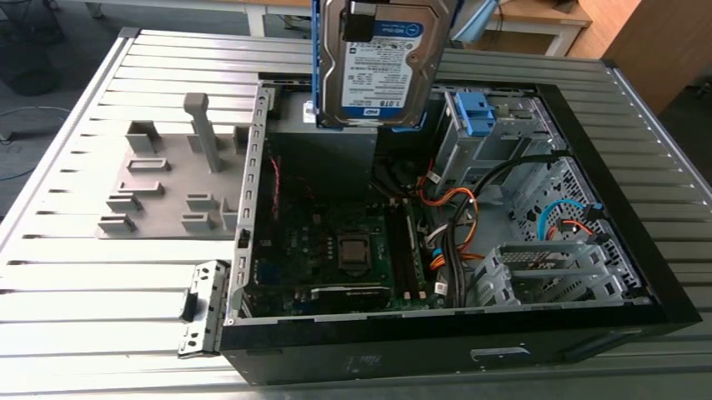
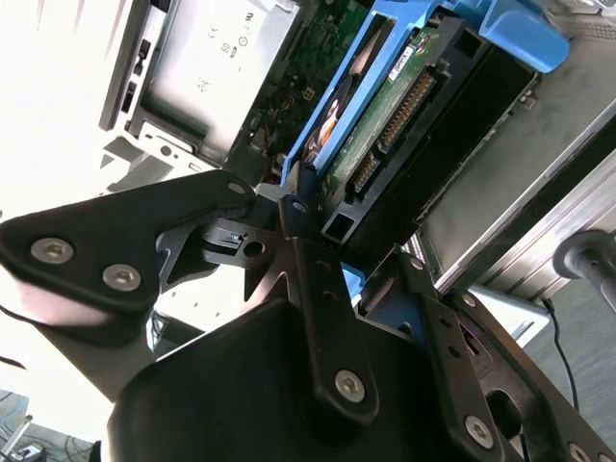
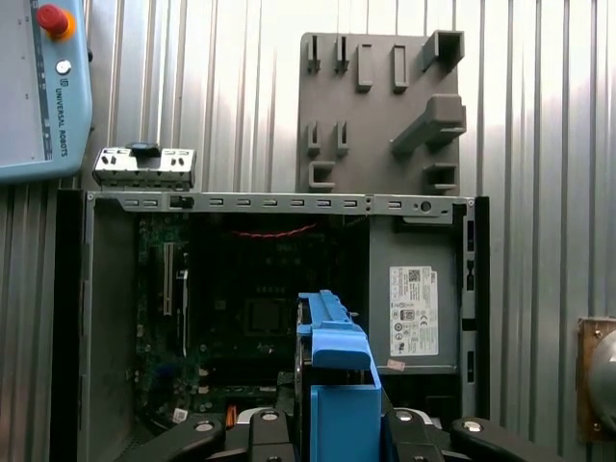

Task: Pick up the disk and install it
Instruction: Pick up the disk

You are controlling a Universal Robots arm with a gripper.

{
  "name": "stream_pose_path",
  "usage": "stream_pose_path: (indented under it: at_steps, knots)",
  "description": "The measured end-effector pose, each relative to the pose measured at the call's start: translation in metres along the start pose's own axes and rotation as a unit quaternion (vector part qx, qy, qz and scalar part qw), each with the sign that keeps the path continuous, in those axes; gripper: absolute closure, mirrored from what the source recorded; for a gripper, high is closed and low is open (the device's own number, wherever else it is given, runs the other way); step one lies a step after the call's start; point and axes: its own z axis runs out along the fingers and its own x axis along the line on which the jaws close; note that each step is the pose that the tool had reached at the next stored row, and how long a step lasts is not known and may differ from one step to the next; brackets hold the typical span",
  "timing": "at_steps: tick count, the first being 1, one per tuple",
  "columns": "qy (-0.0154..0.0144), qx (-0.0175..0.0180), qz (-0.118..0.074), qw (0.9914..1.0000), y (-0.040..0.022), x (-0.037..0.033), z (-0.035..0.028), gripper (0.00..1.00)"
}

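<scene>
The disk [image 1: 378,67] hangs upright above the back of the open computer case [image 1: 623,250], its silver face and white-and-blue label turned to the exterior view, with the blue carrier frame along its edges. In the second wrist view my gripper [image 2: 337,241] is shut on the disk [image 2: 385,115], with black fingers [image 2: 294,231] clamped on either side of the blue frame. The first wrist view looks down past the blue carrier [image 3: 332,375] into the case [image 3: 106,318], where the motherboard [image 3: 250,308] lies open below.
A grey box with a white label [image 3: 414,308] sits in one corner of the case. A bare blue bracket [image 1: 476,112] stands in the drive cage. A grey fixture plate [image 1: 167,183] lies beside the case on the ribbed table [image 1: 112,275], and a small metal bracket [image 1: 200,304] lies near it.
</scene>
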Motion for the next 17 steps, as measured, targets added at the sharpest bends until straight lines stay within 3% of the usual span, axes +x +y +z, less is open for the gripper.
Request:
stream_pose_path:
  at_steps: [17]
  knots:
    - [0.0000, 0.0000, 0.000, 1.00000, -0.0046, 0.0005, 0.0006, 0.64]
